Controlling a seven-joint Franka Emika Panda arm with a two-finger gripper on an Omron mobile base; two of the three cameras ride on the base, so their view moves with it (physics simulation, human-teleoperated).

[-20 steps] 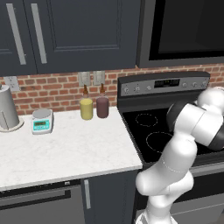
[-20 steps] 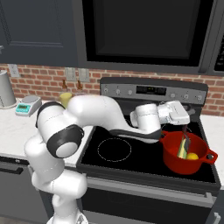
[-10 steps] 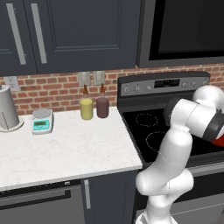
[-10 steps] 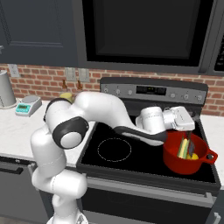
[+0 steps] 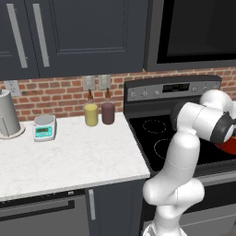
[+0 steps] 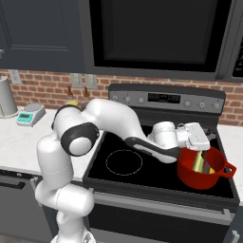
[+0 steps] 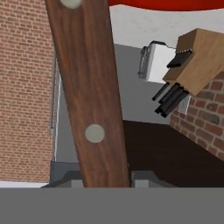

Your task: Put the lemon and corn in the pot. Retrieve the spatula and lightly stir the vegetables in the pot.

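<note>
Counter: white speckled stone worktop (image 5: 73, 156), left of the range, backed by red brick wall.
On counter, far left: tall pale grey paper towel roll on a round base.
On counter, beside it: small teal kitchen scale (image 5: 44, 127) with a round grey pan.
On counter, at the wall: pale yellow jar (image 5: 91, 114) and dark maroon jar (image 5: 108, 113), just beside each other.
Range: black glass cooktop (image 6: 142, 166) with ring-marked burners.
On cooktop, right front: squat bright red pot (image 6: 203, 169) with side handles, standing upright.
</note>
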